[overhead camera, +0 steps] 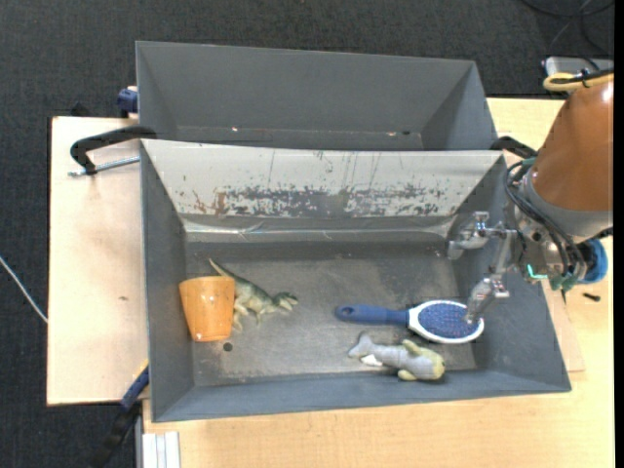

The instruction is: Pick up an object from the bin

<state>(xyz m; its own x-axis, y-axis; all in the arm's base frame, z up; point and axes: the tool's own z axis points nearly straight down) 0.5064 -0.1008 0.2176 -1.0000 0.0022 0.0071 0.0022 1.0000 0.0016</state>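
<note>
Just inside the right wall of the grey metal bin (161, 261), the robot's claw (478, 266) hung with its two metal fingers (485, 292) spread apart and nothing held between them. The lower finger pointed down at the right edge of a blue hairbrush (444, 322), which lay flat on the bin floor directly beneath. Whether the tip touched the brush's round, white-rimmed head could not be told. The brush's blue handle ran left from the head toward the middle of the floor. Just in front of the brush, near the bin's front wall, a grey and yellowish soft toy animal (400, 357) lay on its side, close to the handle but apart from it. Behind the claw, the arm's orange wrist cover (585, 144) and a bundle of cables stood over the bin's right rim. Well apart from all this, at the left end of the floor, an orange cup (208, 308) sat near the left wall, its wider end toward the back. A small green dinosaur figure (258, 300) was close against the cup's right side, its head pointing toward the middle of the bin and its thin tail raised toward the scuffed, rust-flecked back wall
</note>
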